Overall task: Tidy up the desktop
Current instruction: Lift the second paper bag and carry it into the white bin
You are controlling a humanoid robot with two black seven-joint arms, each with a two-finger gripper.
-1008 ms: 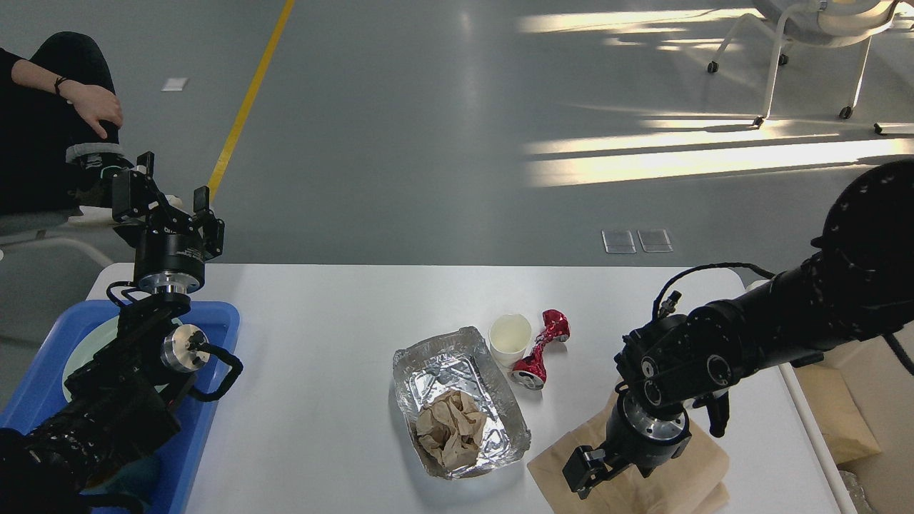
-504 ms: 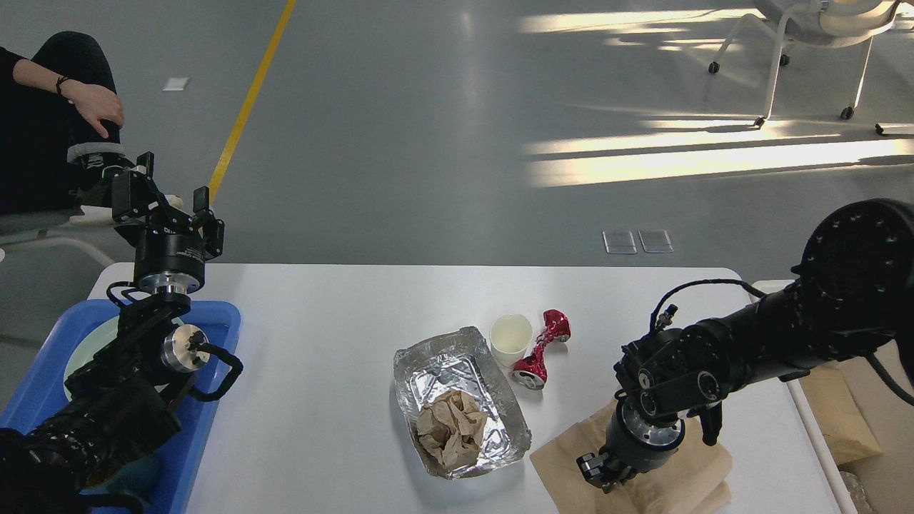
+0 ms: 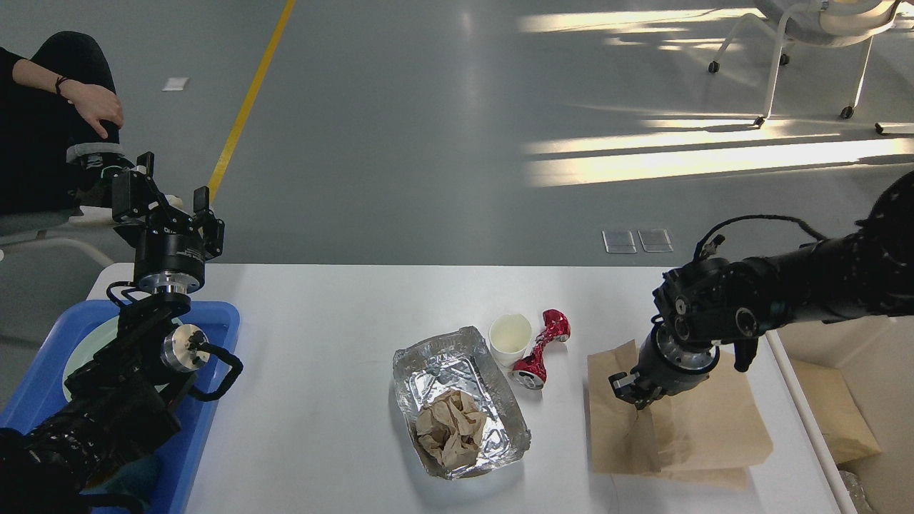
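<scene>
You see desktop (image 3: 321, 371) spanning lower frame, white, most of it bare. Right gripper (image 3: 631, 389) low over brown paper bag (image 3: 685, 428) at desktop's right part; fingers dark, can't tell if gripping paper. Left gripper (image 3: 168, 200) raised above blue tray (image 3: 214, 400) at left edge, fingers spread, holding nothing. Foil tray (image 3: 457, 396) with crumpled paper (image 3: 450, 427) sits mid-desktop; paper cup (image 3: 510, 337) and crushed red can (image 3: 540, 350) just beside it.

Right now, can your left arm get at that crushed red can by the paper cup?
Probably not easily. My left gripper is raised at the far left corner above the blue tray, and the foil container sits between it and the red can.
</scene>
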